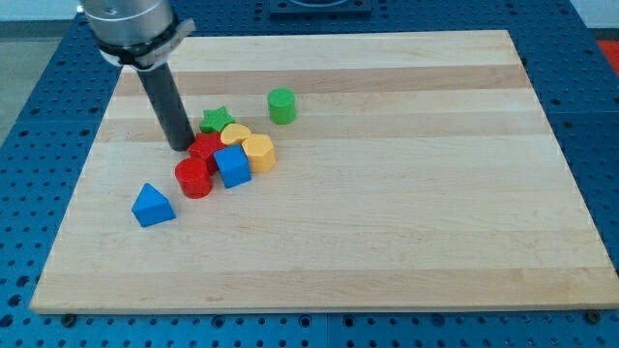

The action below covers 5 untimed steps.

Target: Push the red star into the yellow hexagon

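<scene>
While our tip rests just left of the red star, with no jaws, we judge it light, rigid; push its left face toward the hexagon.

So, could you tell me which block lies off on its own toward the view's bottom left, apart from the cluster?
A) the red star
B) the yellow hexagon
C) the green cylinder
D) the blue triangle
D: the blue triangle lies alone toward the view's bottom left, while the red star and yellow hexagon are packed in the cluster and the green cylinder stands toward the view's top.
</scene>
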Motion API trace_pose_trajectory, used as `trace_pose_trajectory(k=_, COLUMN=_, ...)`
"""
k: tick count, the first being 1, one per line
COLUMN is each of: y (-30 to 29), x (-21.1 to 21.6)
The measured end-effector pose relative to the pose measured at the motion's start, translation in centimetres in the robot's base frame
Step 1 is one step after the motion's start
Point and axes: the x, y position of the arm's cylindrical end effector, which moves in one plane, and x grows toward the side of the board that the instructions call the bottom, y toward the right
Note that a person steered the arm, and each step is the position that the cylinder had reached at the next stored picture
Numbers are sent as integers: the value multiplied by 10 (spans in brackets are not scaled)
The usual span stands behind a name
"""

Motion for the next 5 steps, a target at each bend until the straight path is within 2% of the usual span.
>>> trace_pose_trajectory(k=1, y=35, x=1)
trace_pose_trajectory(k=2, y=36, x=1)
trace_pose_trajectory(k=3, y=14, x=1)
trace_pose_trajectory(k=5, y=55, x=26)
